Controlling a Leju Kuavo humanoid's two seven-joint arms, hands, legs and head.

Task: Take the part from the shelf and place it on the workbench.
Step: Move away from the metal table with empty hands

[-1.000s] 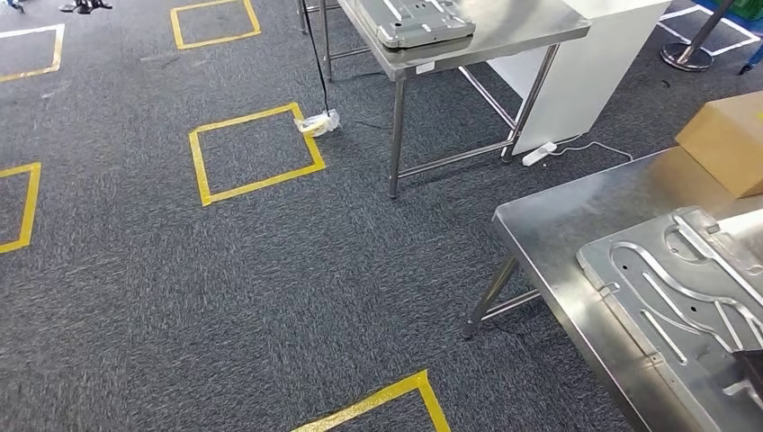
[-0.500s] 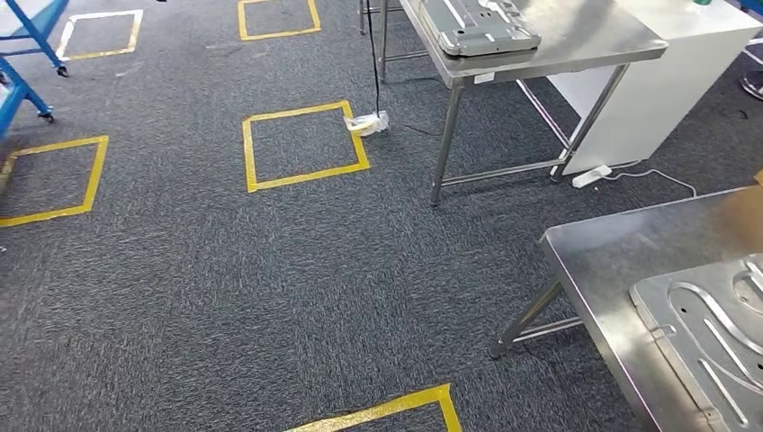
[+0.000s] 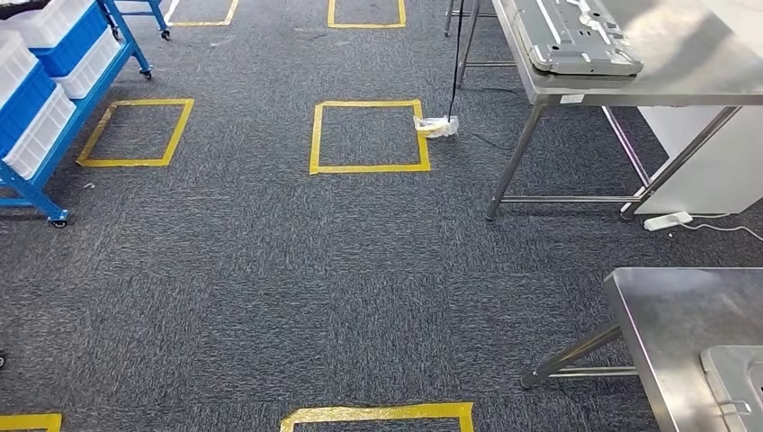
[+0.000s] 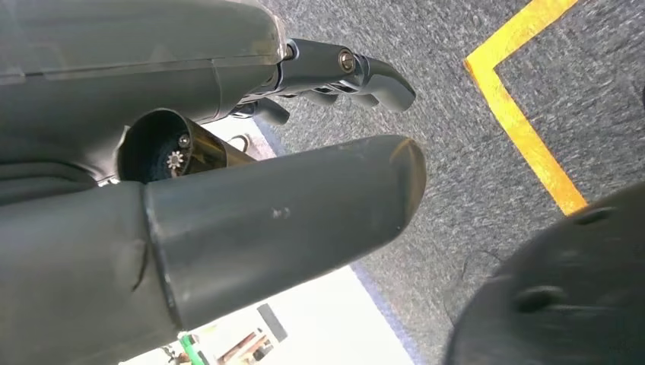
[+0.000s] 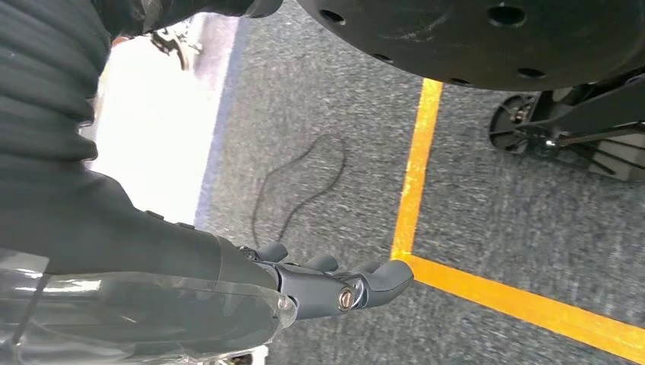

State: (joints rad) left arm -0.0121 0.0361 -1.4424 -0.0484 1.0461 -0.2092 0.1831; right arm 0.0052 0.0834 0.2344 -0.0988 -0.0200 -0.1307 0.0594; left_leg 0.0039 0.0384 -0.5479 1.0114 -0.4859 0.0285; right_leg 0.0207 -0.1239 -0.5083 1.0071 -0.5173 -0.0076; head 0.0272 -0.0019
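A blue wheeled shelf (image 3: 40, 135) stands at the far left, loaded with white and blue bins (image 3: 49, 36). A grey stamped metal part (image 3: 576, 36) lies on the far steel workbench (image 3: 693, 81) at the top right. The corner of another metal part (image 3: 738, 387) lies on the near steel table (image 3: 675, 315) at the bottom right. My left hand (image 4: 251, 190) hangs over the carpet, fingers apart and holding nothing. My right hand (image 5: 304, 285) also hangs above the carpet with its fingers stretched out and nothing in them.
Yellow tape squares (image 3: 369, 135) mark the dark grey carpet between shelf and tables. A black cable drops to a taped bundle (image 3: 436, 126) beside the far workbench leg. A white power strip (image 3: 666, 220) and a white cabinet (image 3: 711, 171) sit under that bench.
The camera has swung left: the near table and its part slid to the lower right edge, the cardboard box left the picture, and the blue shelf came in at the left.
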